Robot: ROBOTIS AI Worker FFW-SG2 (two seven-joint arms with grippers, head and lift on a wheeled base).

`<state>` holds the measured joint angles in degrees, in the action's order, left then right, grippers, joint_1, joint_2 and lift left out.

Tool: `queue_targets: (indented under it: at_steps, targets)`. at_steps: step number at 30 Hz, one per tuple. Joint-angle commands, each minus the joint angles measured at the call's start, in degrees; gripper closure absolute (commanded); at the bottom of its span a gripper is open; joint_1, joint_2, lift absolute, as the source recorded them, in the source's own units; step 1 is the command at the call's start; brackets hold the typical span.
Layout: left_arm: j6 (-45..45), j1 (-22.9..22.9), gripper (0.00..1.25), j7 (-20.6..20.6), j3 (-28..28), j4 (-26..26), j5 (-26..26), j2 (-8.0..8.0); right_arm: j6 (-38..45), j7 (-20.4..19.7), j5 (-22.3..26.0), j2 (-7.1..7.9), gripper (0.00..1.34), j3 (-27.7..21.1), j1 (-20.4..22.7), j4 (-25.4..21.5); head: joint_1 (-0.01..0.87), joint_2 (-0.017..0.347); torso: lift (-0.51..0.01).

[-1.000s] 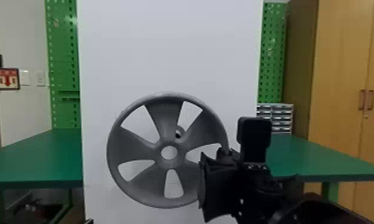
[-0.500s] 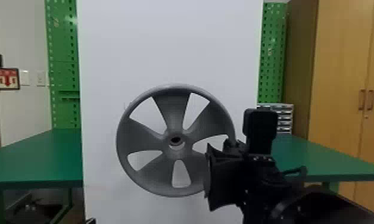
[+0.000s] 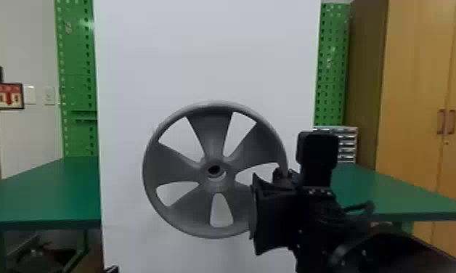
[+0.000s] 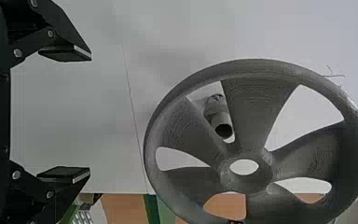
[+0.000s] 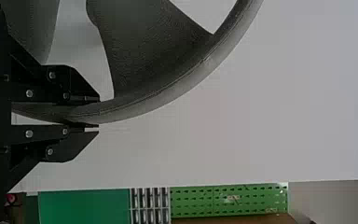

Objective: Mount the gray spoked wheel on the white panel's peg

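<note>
The right hand is closed narrow on the rim of the gray, round, five-spoked wheel, one black finger to each side of the rim. The left hand is wide and holds nothing; the wheel stands ahead of its fingertips, touching neither. The wheel is upright before the flat white panel, its hub to the robot's left of the right hand, which is the nearer hand. Being round, the wheel has no long axis across its face; its bore axis appears to point roughly toward the panel. The gray cylindrical peg, dark and hollow at its end, juts from the panel toward the robot, its long axis running out from that surface. In the head view the peg's end sits within the hub opening, slightly high; in the left wrist view it shows through a spoke gap, apart from the hub. Assessment: wheel not seated; a small upward correction, then a straight push panelward, seems required. Risk: the hub may catch the peg's edge.
</note>
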<state>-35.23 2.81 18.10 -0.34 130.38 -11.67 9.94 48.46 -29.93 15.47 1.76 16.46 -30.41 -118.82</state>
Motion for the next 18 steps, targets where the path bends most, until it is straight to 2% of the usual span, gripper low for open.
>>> queue_targets:
  at_steps: [1,18]
  targets:
    - [0.0,-0.1,0.39,0.0,-0.1,-0.1,0.0,-0.01,-0.5,0.1,0.1,0.00,1.30,-0.1,0.1,0.1,0.123,-0.008,-0.405]
    - [0.1,-0.2,0.39,0.0,-0.4,-0.2,-0.1,0.08,-1.3,0.0,-0.3,0.00,1.30,0.1,0.0,0.2,0.123,-0.008,-0.405]
